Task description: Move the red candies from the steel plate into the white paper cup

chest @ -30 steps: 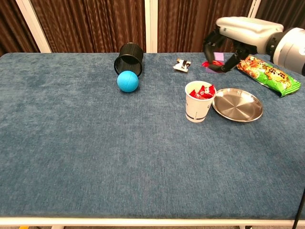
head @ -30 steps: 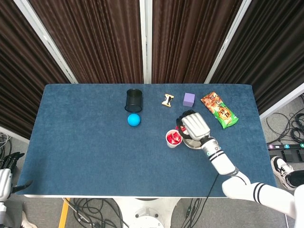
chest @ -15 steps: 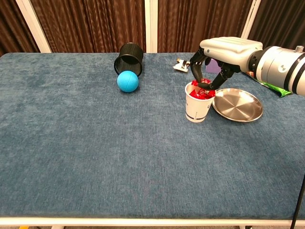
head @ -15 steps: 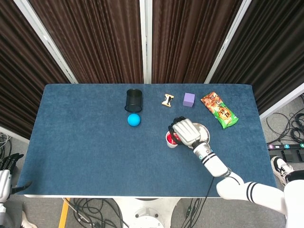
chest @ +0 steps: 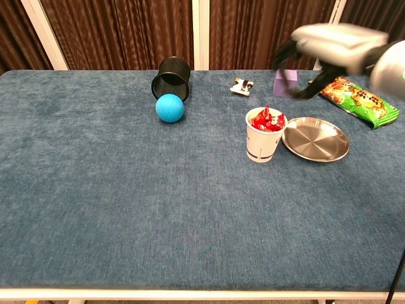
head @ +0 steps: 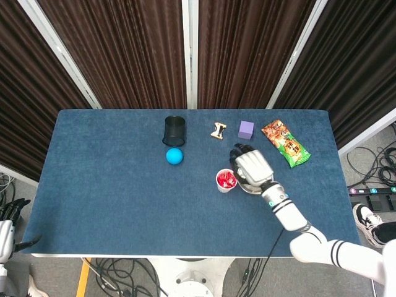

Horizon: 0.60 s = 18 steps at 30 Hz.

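The white paper cup point(chest: 262, 140) stands right of the table's middle, with red candies point(chest: 267, 118) heaped above its rim. Just right of it lies the steel plate point(chest: 316, 140), with no candy showing on it. My right hand point(chest: 329, 47) hovers above and behind the plate, blurred, with its fingers curved and apart and nothing between them. In the head view this hand point(head: 252, 166) covers most of the plate point(head: 247, 188), right of the cup point(head: 226, 180). My left hand point(head: 6, 228) hangs off the table's near left corner, fingers spread.
A black cup point(chest: 171, 77) lies on its side at the back with a blue ball point(chest: 169, 107) in front of it. A small wrapped snack point(chest: 242, 85), a purple cube point(head: 246, 129) and a green snack bag point(chest: 357, 98) line the back right.
My right hand carried a red candy left over the cup, let it go there, then rose and drew back to the right. The heap in the cup stands higher.
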Each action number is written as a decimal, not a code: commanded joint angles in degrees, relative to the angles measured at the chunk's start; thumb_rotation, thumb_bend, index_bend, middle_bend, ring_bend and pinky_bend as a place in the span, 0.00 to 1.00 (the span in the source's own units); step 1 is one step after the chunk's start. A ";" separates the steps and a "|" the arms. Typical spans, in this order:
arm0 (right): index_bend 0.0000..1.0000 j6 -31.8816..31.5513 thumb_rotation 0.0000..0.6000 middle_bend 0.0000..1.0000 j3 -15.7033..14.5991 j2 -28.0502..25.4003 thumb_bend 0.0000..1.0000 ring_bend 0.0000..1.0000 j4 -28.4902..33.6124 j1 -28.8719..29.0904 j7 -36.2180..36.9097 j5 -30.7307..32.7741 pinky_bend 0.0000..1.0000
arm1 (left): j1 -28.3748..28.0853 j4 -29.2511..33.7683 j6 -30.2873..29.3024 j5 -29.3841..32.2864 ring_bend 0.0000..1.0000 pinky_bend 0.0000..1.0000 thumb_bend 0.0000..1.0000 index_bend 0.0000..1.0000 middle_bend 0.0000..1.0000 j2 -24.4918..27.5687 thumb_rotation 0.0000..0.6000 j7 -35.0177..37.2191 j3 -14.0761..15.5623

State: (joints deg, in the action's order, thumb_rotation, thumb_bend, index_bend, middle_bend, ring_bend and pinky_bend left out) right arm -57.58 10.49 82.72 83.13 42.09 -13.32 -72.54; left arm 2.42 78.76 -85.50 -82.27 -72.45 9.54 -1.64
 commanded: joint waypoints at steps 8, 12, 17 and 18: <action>0.20 -22.90 1.00 0.15 -9.79 -15.44 0.32 0.00 10.17 -19.85 9.97 -12.13 0.11 | -0.66 2.13 -0.73 -0.73 0.15 0.20 0.00 0.24 0.24 1.18 1.00 -1.87 -0.55; 0.08 -28.30 1.00 0.09 -13.69 -18.37 0.33 0.00 12.18 -25.74 11.15 -15.18 0.04 | -0.81 3.41 -1.42 -1.00 0.15 0.20 0.00 0.24 0.24 1.58 1.00 -3.16 -0.86; 0.00 -30.03 1.00 0.00 -16.79 -22.09 0.33 0.00 15.68 -30.29 11.33 -15.94 0.00 | -0.76 4.80 -2.65 -1.35 0.15 0.20 0.00 0.24 0.22 2.06 1.00 -5.14 -1.14; 0.00 -30.48 1.00 0.00 -16.86 -22.29 0.33 0.00 15.86 -30.85 11.44 -16.12 0.00 | -0.75 4.90 -2.80 -1.40 0.15 0.20 0.00 0.24 0.22 2.12 1.00 -5.52 -1.16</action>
State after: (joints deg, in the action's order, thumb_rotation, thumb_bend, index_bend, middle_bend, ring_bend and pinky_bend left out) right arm -86.97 -5.51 61.22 97.99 12.51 -2.40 -87.92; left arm 1.64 83.46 -88.06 -83.56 -70.44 4.32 -2.74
